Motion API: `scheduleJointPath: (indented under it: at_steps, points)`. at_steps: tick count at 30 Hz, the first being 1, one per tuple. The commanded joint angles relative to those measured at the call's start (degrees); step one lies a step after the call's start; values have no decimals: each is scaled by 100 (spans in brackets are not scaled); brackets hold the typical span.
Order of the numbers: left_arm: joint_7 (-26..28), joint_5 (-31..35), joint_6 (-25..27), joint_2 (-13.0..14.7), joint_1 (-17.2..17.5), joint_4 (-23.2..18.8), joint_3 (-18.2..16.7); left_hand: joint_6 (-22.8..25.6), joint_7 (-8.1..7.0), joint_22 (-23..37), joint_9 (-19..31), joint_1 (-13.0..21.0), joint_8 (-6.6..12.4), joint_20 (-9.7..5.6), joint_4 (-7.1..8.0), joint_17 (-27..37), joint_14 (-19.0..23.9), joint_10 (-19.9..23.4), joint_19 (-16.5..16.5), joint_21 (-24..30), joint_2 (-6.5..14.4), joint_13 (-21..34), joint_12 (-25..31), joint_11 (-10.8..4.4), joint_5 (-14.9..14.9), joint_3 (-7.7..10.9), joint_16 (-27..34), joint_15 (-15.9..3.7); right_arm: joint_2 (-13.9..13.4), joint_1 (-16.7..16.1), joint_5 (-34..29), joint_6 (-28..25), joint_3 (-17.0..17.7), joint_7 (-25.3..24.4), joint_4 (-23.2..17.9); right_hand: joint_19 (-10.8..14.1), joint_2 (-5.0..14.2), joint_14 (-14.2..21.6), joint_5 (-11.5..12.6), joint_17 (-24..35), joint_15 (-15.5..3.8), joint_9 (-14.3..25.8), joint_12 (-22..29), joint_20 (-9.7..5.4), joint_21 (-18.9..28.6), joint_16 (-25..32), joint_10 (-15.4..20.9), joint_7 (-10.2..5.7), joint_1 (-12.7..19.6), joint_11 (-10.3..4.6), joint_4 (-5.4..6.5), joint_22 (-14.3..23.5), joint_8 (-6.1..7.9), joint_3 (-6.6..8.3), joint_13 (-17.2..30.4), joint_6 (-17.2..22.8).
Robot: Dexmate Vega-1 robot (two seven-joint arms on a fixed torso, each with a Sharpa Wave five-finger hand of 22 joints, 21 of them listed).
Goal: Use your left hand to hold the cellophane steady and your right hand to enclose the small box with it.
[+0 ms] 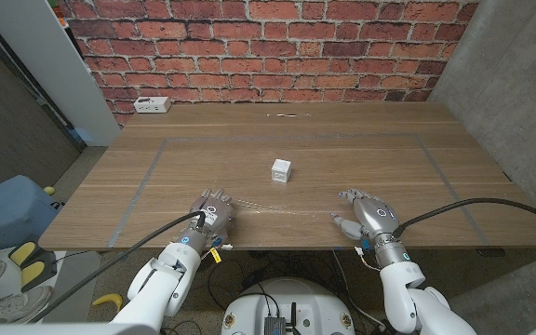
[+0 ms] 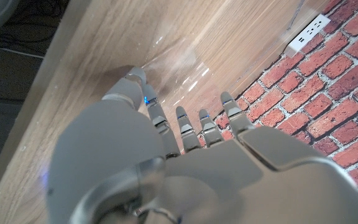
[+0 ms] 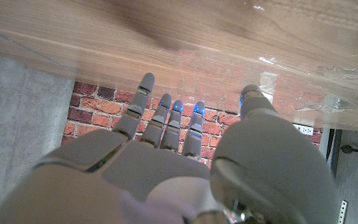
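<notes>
A small white box [image 1: 281,169] stands on the wooden table [image 1: 361,130], a little past its middle. Nearer the front edge, a clear cellophane sheet [image 1: 282,210] lies flat, showing only as faint glints [image 2: 180,79] between my two hands. At the sheet's left end is my left hand [image 1: 214,212], fingers spread and holding nothing; I cannot tell whether it touches the film. My right hand [image 1: 368,215] is at the sheet's right end near the table's front edge, with its fingers [image 3: 166,115] apart and empty. The crinkled film edge [image 3: 328,93] lies just beyond its thumb.
A white power strip [image 1: 153,105] lies at the table's far left corner. A pale taped rectangle [image 1: 156,158] outlines the work area. A brick wall [image 1: 268,46] stands behind the table and a concrete wall [image 1: 519,84] to the right.
</notes>
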Motion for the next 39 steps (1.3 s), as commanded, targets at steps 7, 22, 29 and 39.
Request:
scheduleJointPath:
  at_steps: [7,22,29,39]
  points:
    - [1538,-750,239,-53,-36,337,90,441,311,22,52,7,87,-39,40,14,374,455,241,86,313,19,77,-46,-55,-106,44,-139,80,-22,-20,-76,-21,-103,6,75,16,45,-20,6,-201,8,-16,-22,-24,12,57,0,-6,-21,-15,22,4,37,15,76]
    - [2985,-3061,38,-187,214,-18,-411,-384,828,71,953,-161,434,10,523,150,271,265,160,65,888,153,-162,235,12,210,-43,101,35,-450,559,413,389,-591,-59,57,-115,-2,-69,-1,-156,12,-45,-7,-103,1,31,3,-318,29,87,25,-31,-120,18,79]
    - [940,-2643,483,739,-183,-601,-140,-1076,777,46,1343,-644,593,105,415,46,-516,-473,-248,-96,-21,176,-461,399,-91,-280,-189,396,35,-491,606,459,415,-695,-24,52,-160,-14,-76,0,-142,15,-55,-1,-133,2,18,11,-467,47,145,27,-43,-190,20,77]
    - [-292,-1386,840,1018,-283,-900,192,-1825,339,29,720,-1176,-273,148,264,54,-1067,-1220,-664,-198,-768,118,-477,407,96,-932,-167,604,11,-404,532,455,343,-665,-9,61,-156,-4,-70,0,-150,16,-55,-2,-155,9,29,14,-546,47,178,28,-54,-215,20,74]
